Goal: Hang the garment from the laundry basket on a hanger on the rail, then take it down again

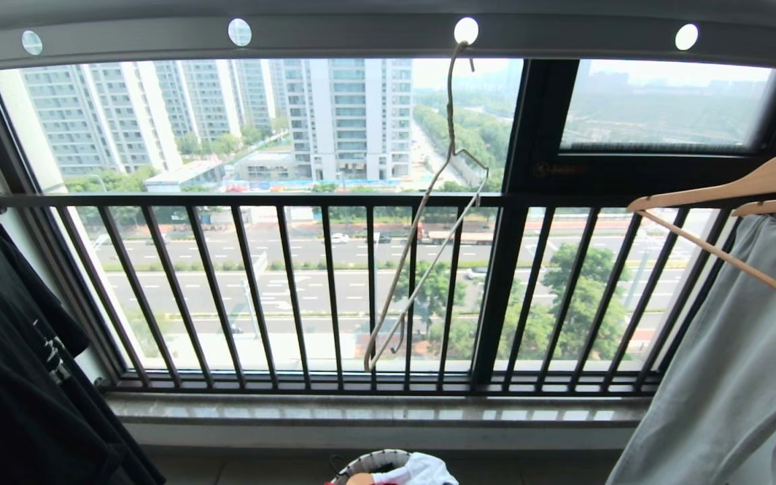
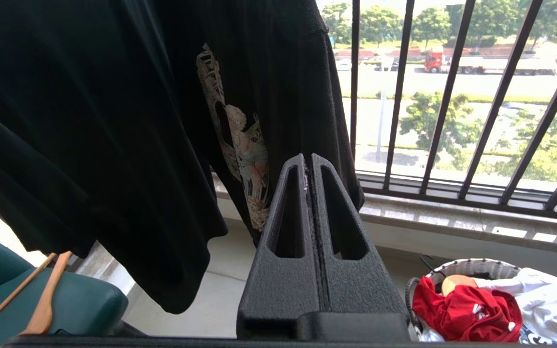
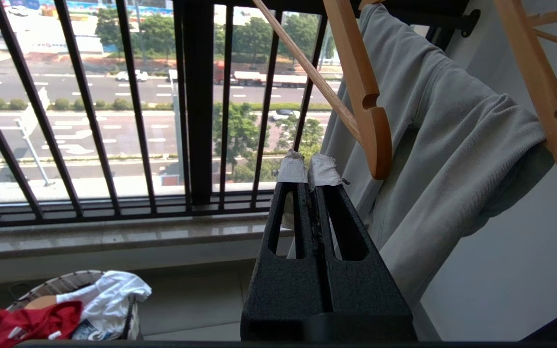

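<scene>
Beyond a wide window with a black vertical-barred railing [image 1: 307, 289] lie pale tower blocks, a broad road and green trees, and a polished stone sill [image 1: 374, 409] runs under the bars. Overhead, the rail [image 1: 361, 37] is a smooth grey bar pierced by round holes, and from one hole hangs the hanger [image 1: 428, 222], a thin cream-white wire bent into a narrow, skewed triangle with small hooks at its ends; it is bare. On the robot's left a black T-shirt [image 2: 114, 121] of soft matte knit drapes in loose folds, a pale printed figure on its front. On the right a pale grey garment [image 3: 452, 145] with a fine ribbed weave hangs over a thick tan wooden hanger [image 3: 360, 92] with a notched, rounded end. Low at the middle stands the laundry basket [image 2: 472, 267], round and woven with a white rim, and in it lies the garment [image 2: 462, 309], crumpled red cloth with white marks, beside white fabric. The left gripper [image 2: 310, 162], of grainy black plastic with slotted wedge-shaped fingers, is pressed together on nothing and points toward the black shirt's hem. The right gripper [image 3: 308, 169], its tips wrapped in white tape, is likewise closed and empty, raised just beside the grey cloth.
</scene>
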Tool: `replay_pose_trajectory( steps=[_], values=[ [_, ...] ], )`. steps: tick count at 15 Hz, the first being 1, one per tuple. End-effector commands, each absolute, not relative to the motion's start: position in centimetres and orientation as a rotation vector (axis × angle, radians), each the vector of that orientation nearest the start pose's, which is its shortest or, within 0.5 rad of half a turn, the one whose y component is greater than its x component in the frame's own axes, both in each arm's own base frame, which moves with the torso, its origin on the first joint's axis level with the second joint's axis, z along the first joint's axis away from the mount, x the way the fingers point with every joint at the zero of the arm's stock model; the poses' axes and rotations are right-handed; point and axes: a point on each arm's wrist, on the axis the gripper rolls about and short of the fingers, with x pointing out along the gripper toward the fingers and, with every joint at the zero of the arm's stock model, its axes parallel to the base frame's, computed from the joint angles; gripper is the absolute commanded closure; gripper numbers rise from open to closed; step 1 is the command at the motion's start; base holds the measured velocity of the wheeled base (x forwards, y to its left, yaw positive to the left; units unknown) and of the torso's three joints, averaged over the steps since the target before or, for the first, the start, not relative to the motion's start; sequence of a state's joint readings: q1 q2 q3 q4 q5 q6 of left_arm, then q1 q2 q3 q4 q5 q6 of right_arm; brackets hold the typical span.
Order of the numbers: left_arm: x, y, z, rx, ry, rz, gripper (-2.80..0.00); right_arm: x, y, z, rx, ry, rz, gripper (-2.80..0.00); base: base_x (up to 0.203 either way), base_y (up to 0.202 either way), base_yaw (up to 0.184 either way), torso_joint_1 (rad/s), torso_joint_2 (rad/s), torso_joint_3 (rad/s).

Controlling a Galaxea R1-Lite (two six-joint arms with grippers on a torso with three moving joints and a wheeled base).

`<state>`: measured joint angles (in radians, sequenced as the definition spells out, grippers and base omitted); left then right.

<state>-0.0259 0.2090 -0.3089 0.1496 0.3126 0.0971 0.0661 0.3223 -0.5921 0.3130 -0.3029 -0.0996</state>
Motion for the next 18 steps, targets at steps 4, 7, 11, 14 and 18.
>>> replay_pose_trajectory(
  steps=[4, 7, 11, 14, 18],
  values=[
    [-3.4, 0.2, 9.9, 0.081, -0.009, 0.049, 0.00, -4.5, -0.3, 12.2, -0.106, 0.015, -0.085, 0.00, 0.000, 0.000, 0.000, 0.000, 0.00, 0.000],
    [-2.6, 0.0, 7.5, 0.120, 0.066, -0.029, 0.00, -2.8, 0.1, 8.7, -0.071, 0.008, 0.073, 0.00, 0.000, 0.000, 0.000, 0.000, 0.00, 0.000],
    [-2.4, 0.0, 7.5, 0.130, 0.040, -0.041, 0.00, -2.5, 0.2, 8.6, -0.029, -0.078, 0.121, 0.00, 0.000, 0.000, 0.000, 0.000, 0.00, 0.000],
    [-2.4, 0.0, 7.5, 0.089, 0.038, -0.035, 0.00, -2.3, 0.0, 8.0, -0.060, -0.041, 0.022, 0.00, 0.000, 0.000, 0.000, 0.000, 0.00, 0.000],
    [-2.4, 0.0, 7.5, 0.063, 0.037, -0.032, 0.00, -2.4, 0.0, 7.5, -0.074, 0.021, 0.025, 0.00, 0.000, 0.000, 0.000, 0.000, 0.00, 0.000]
  ],
)
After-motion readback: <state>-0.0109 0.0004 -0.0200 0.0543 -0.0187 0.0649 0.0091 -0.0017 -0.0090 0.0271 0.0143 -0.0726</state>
